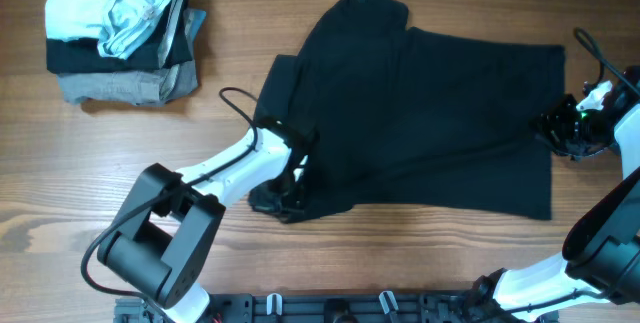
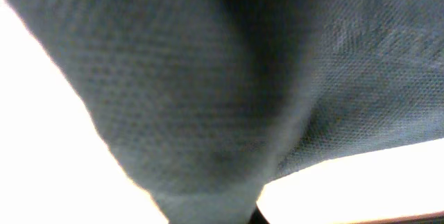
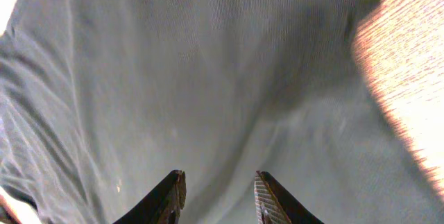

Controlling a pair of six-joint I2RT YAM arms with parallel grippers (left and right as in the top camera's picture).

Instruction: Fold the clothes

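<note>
Shirt (image 1: 440,133), black, lies spread across the middle and right of the table (image 1: 300,23), a sleeve toward the far edge. Left gripper (image 1: 290,181) sits at the near left edge, jaws closed, pinching a bunch of the cloth; in its wrist view a fold of fabric (image 2: 208,78) fills the frame. Right gripper (image 1: 562,128) is at the right edge, jaws partly apart (image 3: 218,182) over flat cloth (image 3: 208,78), nothing held. Far left, a pile (image 1: 120,33) of folded clothes stands well apart.
</note>
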